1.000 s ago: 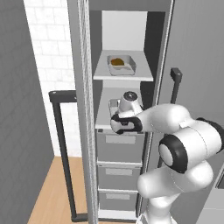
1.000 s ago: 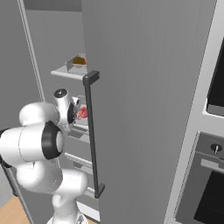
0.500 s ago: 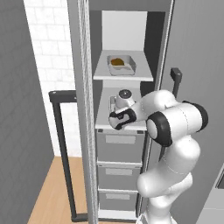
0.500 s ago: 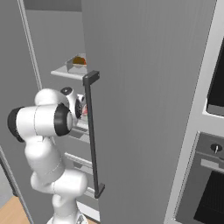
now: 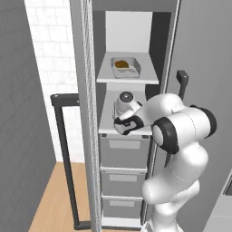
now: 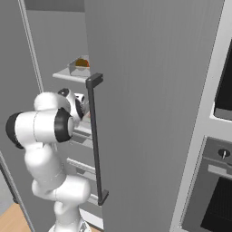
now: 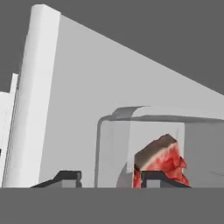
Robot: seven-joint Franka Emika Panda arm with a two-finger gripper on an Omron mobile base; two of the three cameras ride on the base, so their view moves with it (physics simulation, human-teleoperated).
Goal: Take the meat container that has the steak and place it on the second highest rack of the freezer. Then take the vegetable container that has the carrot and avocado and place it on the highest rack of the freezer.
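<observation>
- the gripper (image 7: 111, 177) sits low in the frame, its tips apart, one on each side of the meat container (image 7: 144, 144) wall.
- the steak (image 7: 164, 164) lies inside.

Grey freezer (image 5: 131, 149) with pale shelves and grey drawers. Black bar handle (image 6: 96, 140) on its grey door. Red steak (image 7: 164, 164) with paler streaks in a pale grey container (image 7: 114, 144). Brown-orange contents in the grey tray (image 5: 125, 66) above. White arm, dark joints. White brick wall (image 5: 50, 59), wooden floor (image 5: 54, 199).

Two containers (image 5: 125, 67) and three drawers (image 5: 124, 153) in one freezer (image 5: 131, 36).
</observation>
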